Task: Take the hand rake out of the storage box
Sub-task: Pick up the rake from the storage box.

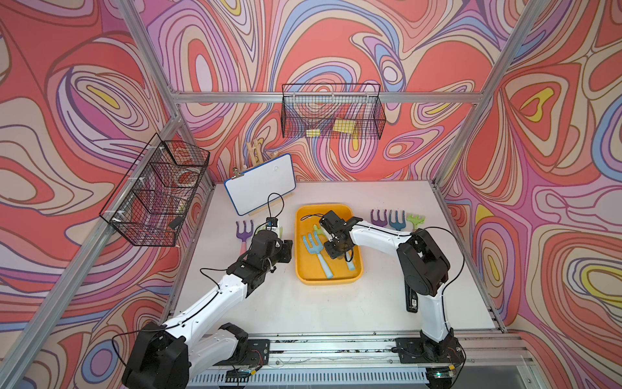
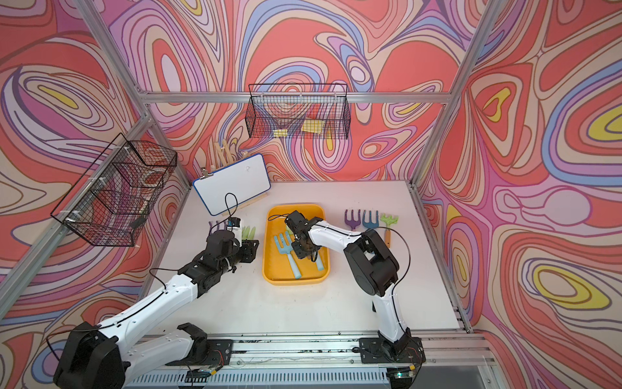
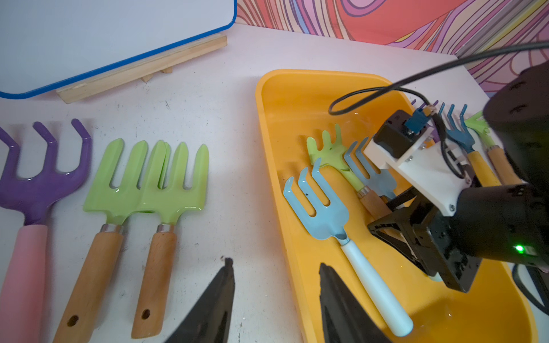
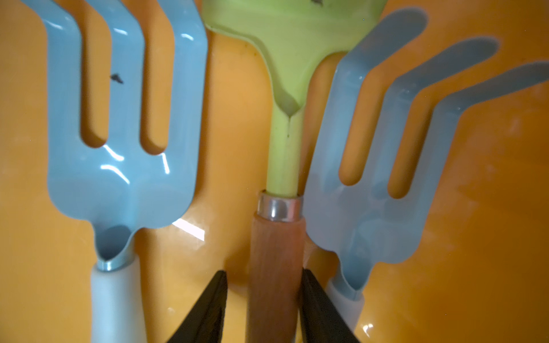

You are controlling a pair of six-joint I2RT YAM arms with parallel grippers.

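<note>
Straddling the wooden handle of the lime-green metal hand rake, my right gripper is parted, not yet clenched. The rake lies inside the shallow yellow-orange plastic storage box, between two pale-blue forks. Grasp step, I judge; next: squeeze, then lift clear of the box.

A robotics lab cell: aluminium frame, swirl-printed backdrop walls, two arms on a rail.

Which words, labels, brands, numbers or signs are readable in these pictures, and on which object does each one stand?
No text can be read anywhere.
White marks on the flat black object: too small to read.
The whiteboard is blank; the hand rakes in the storage box show no print.
</note>
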